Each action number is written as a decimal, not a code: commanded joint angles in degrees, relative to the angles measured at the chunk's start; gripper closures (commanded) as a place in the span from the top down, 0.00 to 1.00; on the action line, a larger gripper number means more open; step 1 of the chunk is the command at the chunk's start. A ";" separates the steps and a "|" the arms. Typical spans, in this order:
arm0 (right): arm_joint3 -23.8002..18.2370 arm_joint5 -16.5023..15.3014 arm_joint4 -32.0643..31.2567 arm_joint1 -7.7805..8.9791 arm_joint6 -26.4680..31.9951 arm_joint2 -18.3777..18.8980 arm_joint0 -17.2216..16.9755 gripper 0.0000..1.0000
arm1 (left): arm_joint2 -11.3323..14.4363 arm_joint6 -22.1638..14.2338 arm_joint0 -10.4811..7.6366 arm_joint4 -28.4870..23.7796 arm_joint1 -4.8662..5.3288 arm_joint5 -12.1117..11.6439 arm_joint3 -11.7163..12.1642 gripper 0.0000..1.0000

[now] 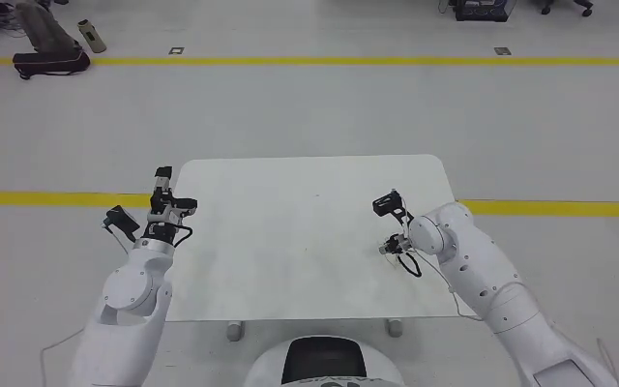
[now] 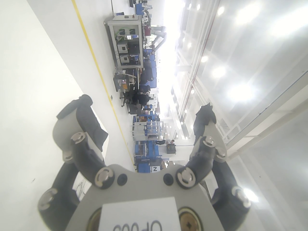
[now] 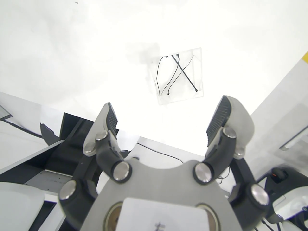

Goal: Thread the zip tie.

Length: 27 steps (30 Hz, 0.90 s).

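The right tool [image 3: 167, 111] gapes wide and empty. So does the left tool [image 2: 144, 106], which faces the room. Beyond the right one, zip ties [image 3: 184, 73] lie crossed in a clear tray [image 3: 180, 95] on the surface [image 3: 96, 37]. It is probably best to single out the thickest and pinch it near its head. The thin tails fade out, so I cannot tell which overlaps which.

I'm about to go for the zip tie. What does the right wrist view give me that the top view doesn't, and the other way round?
Right wrist view gives: a clear tray lying on the table, holding several black zip ties that cross each other, ahead of the right gripper.
Top view gives: the full outline of the table, the left gripper by its left edge, and yellow floor lines beyond.
Both give: the white table top and the right gripper, open and empty, near the table's right side.
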 commanded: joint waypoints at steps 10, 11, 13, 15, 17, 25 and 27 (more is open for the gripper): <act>9.48 -1.42 9.70 -0.69 -5.53 2.01 2.01 1.00 | 0.00 0.00 0.00 0.00 0.00 0.00 0.00 1.00; 9.86 -1.62 10.30 -0.75 -5.63 2.04 2.28 1.00 | 0.00 0.00 0.00 0.00 0.00 0.00 0.00 1.00; 9.86 -1.62 10.30 -0.75 -5.63 2.04 2.28 1.00 | 0.00 0.00 0.00 0.00 0.00 0.00 0.00 1.00; 9.86 -1.62 10.30 -0.75 -5.63 2.04 2.28 1.00 | 0.00 0.00 0.00 0.00 0.00 0.00 0.00 1.00; 9.86 -1.62 10.30 -0.75 -5.63 2.04 2.28 1.00 | 0.00 0.00 0.00 0.00 0.00 0.00 0.00 1.00; 10.51 -0.30 8.95 -1.05 -7.02 0.67 2.12 1.00 | 0.00 0.00 0.00 0.00 0.00 0.00 0.00 1.00; 10.51 -0.30 8.95 -1.05 -7.02 0.67 2.12 1.00 | 0.00 0.00 0.00 0.00 0.00 0.00 0.00 1.00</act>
